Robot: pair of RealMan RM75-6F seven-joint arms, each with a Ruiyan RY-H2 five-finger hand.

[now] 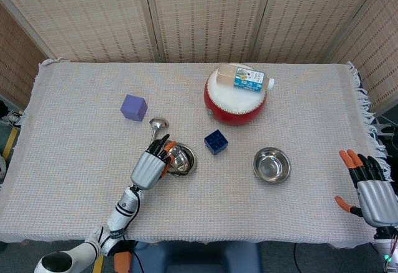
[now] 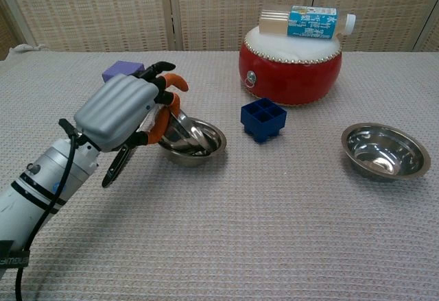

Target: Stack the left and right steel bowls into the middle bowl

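- Bowls: three; left bowl (image 2: 180,131) tilted inside middle bowl (image 2: 206,145), third bowl (image 2: 385,150) alone at right.
- Left hand (image 2: 129,111) grips the left bowl's rim.
- Right hand (image 1: 372,189) empty, fingers spread, at the surface (image 2: 274,232) edge.
- One ladle (image 2: 118,165), one drum (image 2: 289,64).

Ahead of me, a red drum (image 2: 290,68) with a white top stands toward the far side of the woven cloth (image 2: 274,246), a capped bottle (image 2: 306,21) with a blue label lying on its side on top of it. A dark blue compartmented block (image 2: 263,118) sits just in front of the drum, while a purple cube (image 1: 134,107) rests well off to my left. A ladle's steel bowl (image 1: 158,124) shows near the cube, its black handle (image 2: 114,169) angled back toward me.
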